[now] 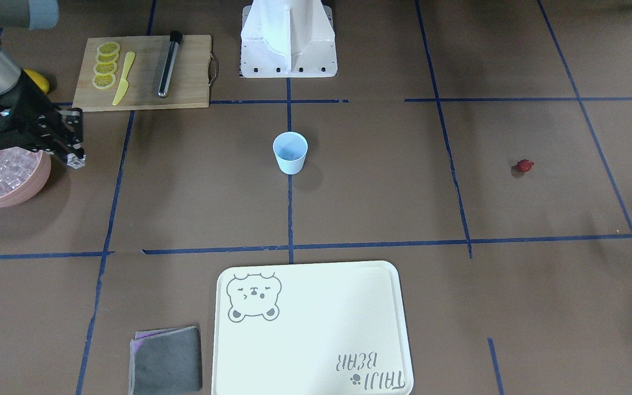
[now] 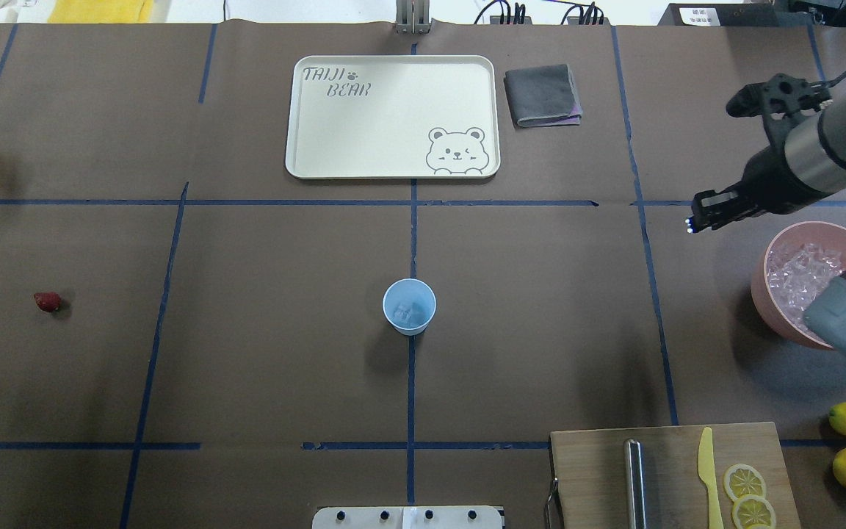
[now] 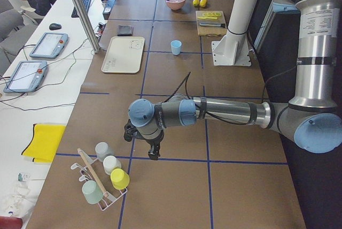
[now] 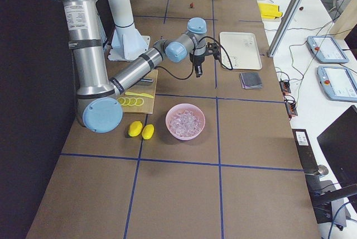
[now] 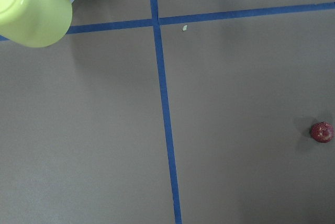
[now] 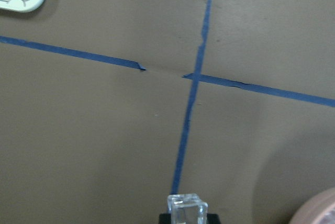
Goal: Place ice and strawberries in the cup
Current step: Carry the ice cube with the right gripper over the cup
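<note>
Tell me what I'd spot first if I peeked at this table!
The right gripper pinches a clear ice cube next to the pink bowl full of ice, on the robot's right. The blue cup stands alone mid-table. A small red strawberry lies by itself far off on the robot's left.

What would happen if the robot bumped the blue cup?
The cup looks like thin plastic holding only a little ice, so it is probably light and would slide easily. Its base is narrower than its mouth, so a high bump might tip it. Being round, it could then roll in a curve.
</note>
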